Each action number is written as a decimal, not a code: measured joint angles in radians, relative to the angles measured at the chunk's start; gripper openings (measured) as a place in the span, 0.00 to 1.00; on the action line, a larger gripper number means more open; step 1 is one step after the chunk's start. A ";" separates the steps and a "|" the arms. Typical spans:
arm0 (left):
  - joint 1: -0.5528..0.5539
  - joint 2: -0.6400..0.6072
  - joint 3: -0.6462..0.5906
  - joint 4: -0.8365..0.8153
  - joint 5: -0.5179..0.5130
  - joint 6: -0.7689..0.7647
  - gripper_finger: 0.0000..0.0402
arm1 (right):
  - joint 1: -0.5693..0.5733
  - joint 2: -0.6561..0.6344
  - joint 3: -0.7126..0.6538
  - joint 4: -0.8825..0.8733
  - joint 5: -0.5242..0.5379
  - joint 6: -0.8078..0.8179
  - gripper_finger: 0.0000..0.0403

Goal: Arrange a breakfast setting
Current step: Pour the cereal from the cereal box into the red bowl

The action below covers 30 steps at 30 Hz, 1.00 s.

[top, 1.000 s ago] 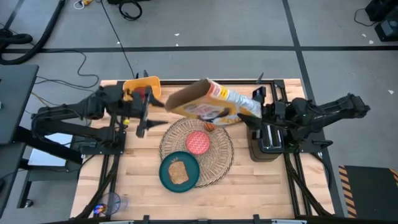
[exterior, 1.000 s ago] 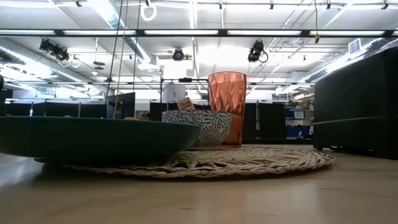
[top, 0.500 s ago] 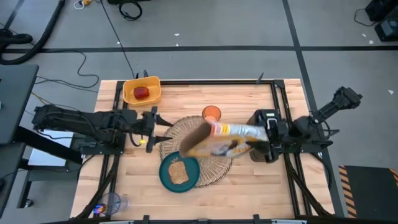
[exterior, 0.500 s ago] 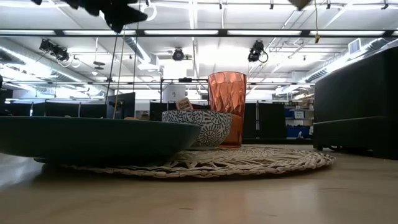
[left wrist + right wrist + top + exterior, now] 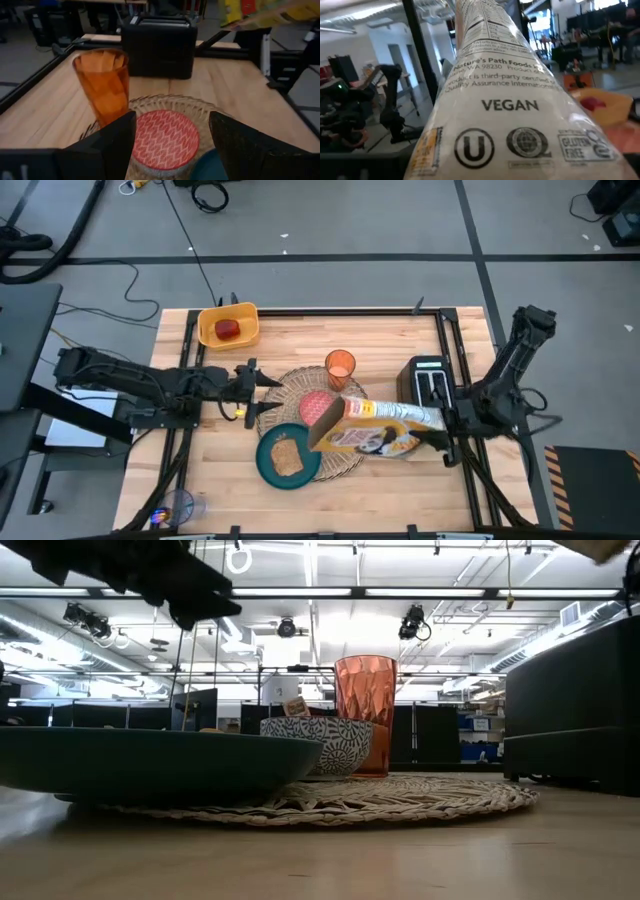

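Observation:
The woven placemat [image 5: 352, 465] lies mid-table. On it stand the teal plate with toast [image 5: 288, 457], the red bowl [image 5: 316, 398] and, at its far edge, the orange cup [image 5: 340, 365]. The red apple [image 5: 228, 329] lies in the yellow bin [image 5: 245, 313]. My right gripper [image 5: 440, 434] is shut on a cereal box [image 5: 370, 430] above the mat's right side. My left gripper [image 5: 264, 390] is open and empty at the mat's left edge, facing the bowl [image 5: 162, 140] and the cup [image 5: 102, 85]. I cannot make out the blue spoon. My right gripper holds the cereal box by its right end [image 5: 428, 423], coming from the table's right side. The box hides the fingers in the right wrist view [image 5: 505, 110]. The box lies roughly level, lifted clear, with its other end [image 5: 322, 430] over the plate's edge and the bowl.
The black toaster [image 5: 425, 383] stands just right of the mat, under my right arm. The yellow bin sits at the far left. A clear cup [image 5: 175, 508] stands at the near left corner. Bare wood lies near the front edge and at the far right.
My right gripper has carried the cereal box from above the mat's far edge toward the table's near edge, and the box has gone from steeply tipped to roughly level. My left gripper has gone from beside the yellow bin to the mat's left edge and still faces right.

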 joint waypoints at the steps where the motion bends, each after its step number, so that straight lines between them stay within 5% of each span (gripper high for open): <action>1: 0.000 0.014 -0.004 0.011 -0.005 0.000 0.64 | 0.021 0.018 0.000 -0.003 0.037 0.017 0.51; 11: 0.000 0.116 -0.005 0.082 -0.006 0.000 0.64 | 0.130 0.162 0.000 -0.003 0.348 0.107 0.51; 30: 0.078 -0.023 0.081 -0.184 -0.009 0.079 0.64 | -0.046 0.325 0.000 -0.101 0.310 0.307 0.51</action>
